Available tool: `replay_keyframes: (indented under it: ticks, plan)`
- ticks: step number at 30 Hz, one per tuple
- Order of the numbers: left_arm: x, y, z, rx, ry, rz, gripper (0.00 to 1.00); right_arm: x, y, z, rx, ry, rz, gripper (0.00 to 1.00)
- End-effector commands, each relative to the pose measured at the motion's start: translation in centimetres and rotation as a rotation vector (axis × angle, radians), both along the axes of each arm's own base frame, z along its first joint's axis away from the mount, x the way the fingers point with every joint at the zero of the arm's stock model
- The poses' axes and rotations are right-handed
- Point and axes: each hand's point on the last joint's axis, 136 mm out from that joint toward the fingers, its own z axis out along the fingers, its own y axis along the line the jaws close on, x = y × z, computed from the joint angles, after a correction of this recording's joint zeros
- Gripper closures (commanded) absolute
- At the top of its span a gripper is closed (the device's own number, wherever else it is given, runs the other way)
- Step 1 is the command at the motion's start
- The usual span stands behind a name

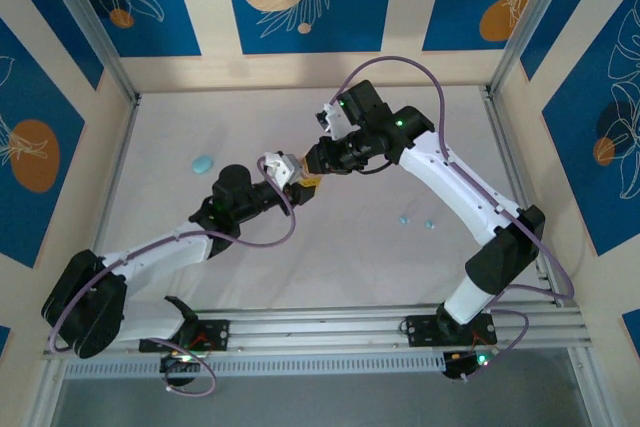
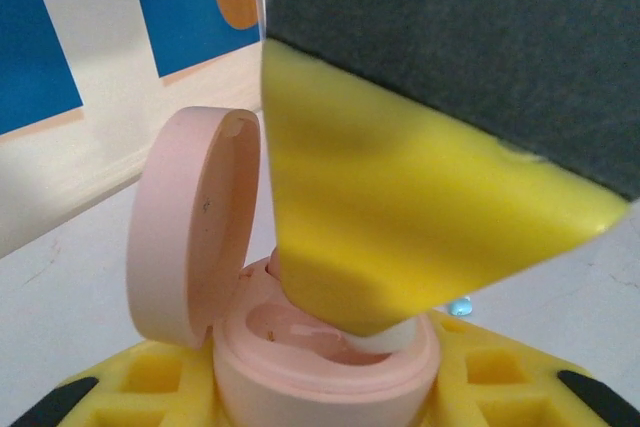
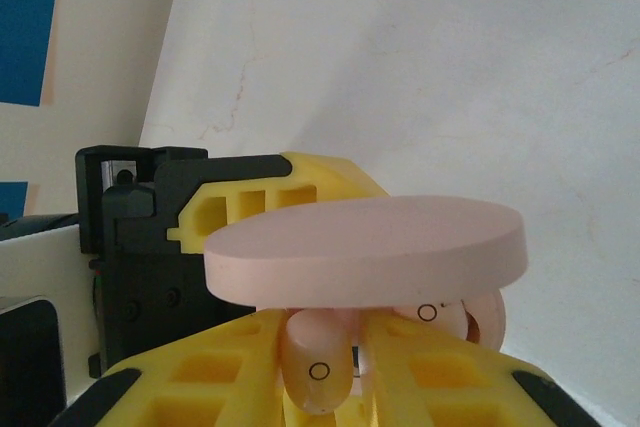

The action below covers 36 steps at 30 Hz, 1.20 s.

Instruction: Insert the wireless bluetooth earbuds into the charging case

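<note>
Pink earbud [image 3: 318, 352]: probably light, slick, best gripped across its stubby body, pinched so in the right tool [image 3: 320, 387] over the open charging case [image 2: 260, 387] clamped by the left tool [image 2: 325, 397].

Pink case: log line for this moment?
left gripper: holds pink case, lid open | right gripper: holds pink earbud at case

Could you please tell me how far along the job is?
Done: pink case open in left jaws, one earbud apparently seated. In hand: right jaws hold a second pink earbud at it. Left: two blue earbuds and the blue case lie on the table.
</note>
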Motion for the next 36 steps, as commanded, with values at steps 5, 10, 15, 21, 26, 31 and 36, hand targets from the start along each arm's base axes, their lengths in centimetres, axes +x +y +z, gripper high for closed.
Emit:
replay_keyframes:
  ticks: [5, 10, 15, 21, 26, 31, 36]
  plan:
    - [-1.0, -1.0, 4.2, -0.134, -0.11, -0.069, 0.63, -1.4, 1.3, 1.4, 0.034, 0.009, 0.05, 0.73]
    - [-0.9, -1.0, 4.3, -0.139, -0.112, -0.067, 0.63, -1.4, 1.1, 1.7, 0.031, 0.002, 0.043, 0.72]
    - [-0.9, -1.0, 4.4, -0.143, -0.114, -0.066, 0.63, -1.3, 0.8, 1.7, 0.014, -0.002, 0.027, 0.72]
    - [-0.9, -0.9, 4.5, -0.146, -0.118, -0.059, 0.63, -0.9, 0.2, 1.4, -0.006, 0.008, -0.011, 0.73]
    - [-0.9, -0.8, 4.7, -0.153, -0.123, -0.055, 0.63, -0.9, 0.0, 2.0, 0.009, 0.004, -0.02, 0.72]
    - [-0.9, -0.8, 4.7, -0.154, -0.124, -0.058, 0.63, -1.0, -0.1, 2.3, 0.018, 0.001, -0.023, 0.72]
    - [-0.9, -0.8, 4.9, -0.159, -0.126, -0.056, 0.63, -1.0, -0.4, 2.6, 0.019, -0.008, -0.036, 0.71]
